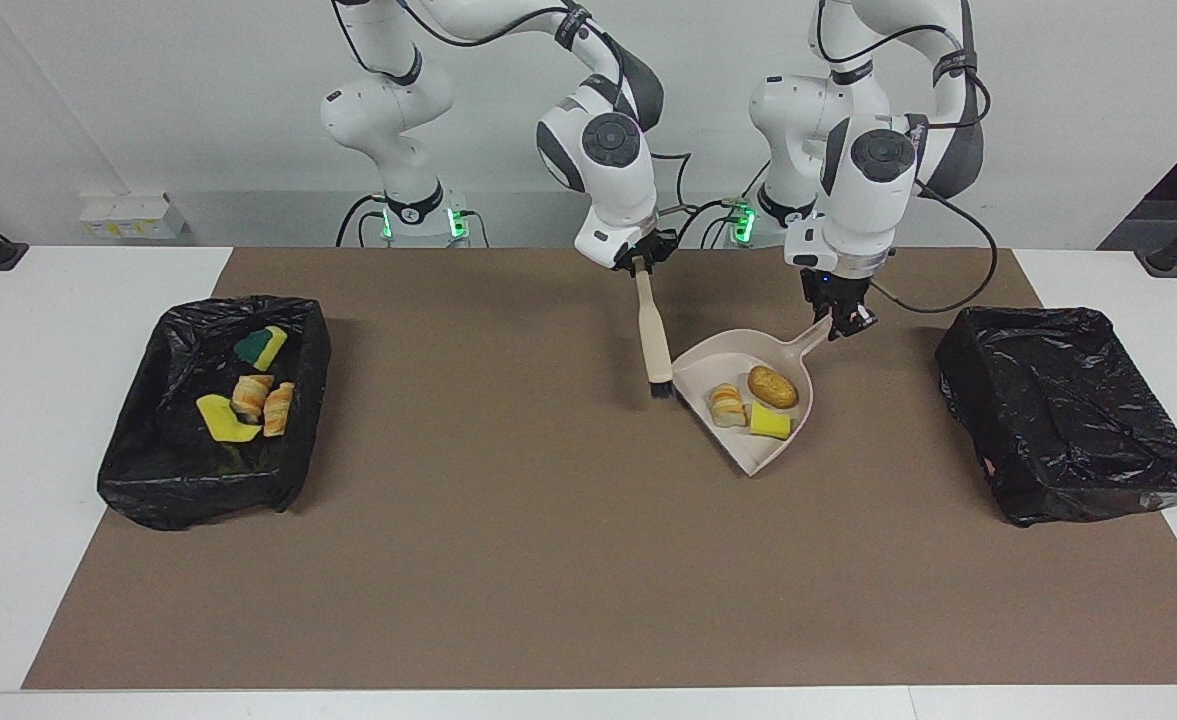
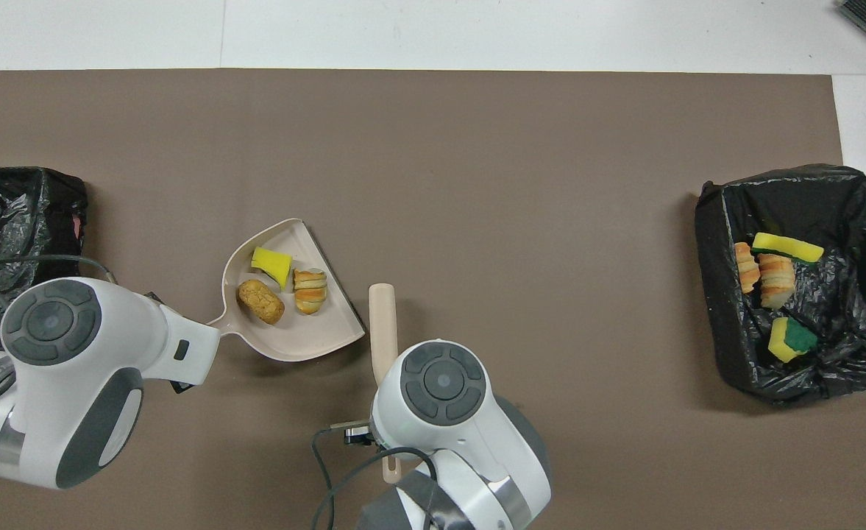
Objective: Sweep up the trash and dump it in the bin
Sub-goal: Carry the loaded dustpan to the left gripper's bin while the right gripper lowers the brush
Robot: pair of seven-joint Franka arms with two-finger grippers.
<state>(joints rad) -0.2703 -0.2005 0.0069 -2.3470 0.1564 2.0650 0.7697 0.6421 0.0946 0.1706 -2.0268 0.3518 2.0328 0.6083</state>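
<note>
My left gripper is shut on the handle of the beige dustpan, held slightly above the brown mat. Three bits of trash lie in the pan: a golden-brown bread lump, a striped pastry piece and a yellow sponge scrap. From above, the dustpan shows the sponge, lump and pastry. My right gripper is shut on the beige brush, which hangs bristles down beside the pan, apart from it. The brush is half hidden under the right arm.
A black-lined bin at the right arm's end holds several sponge and pastry bits; from above that bin shows the same. A second black-lined bin stands at the left arm's end, also seen as the bin.
</note>
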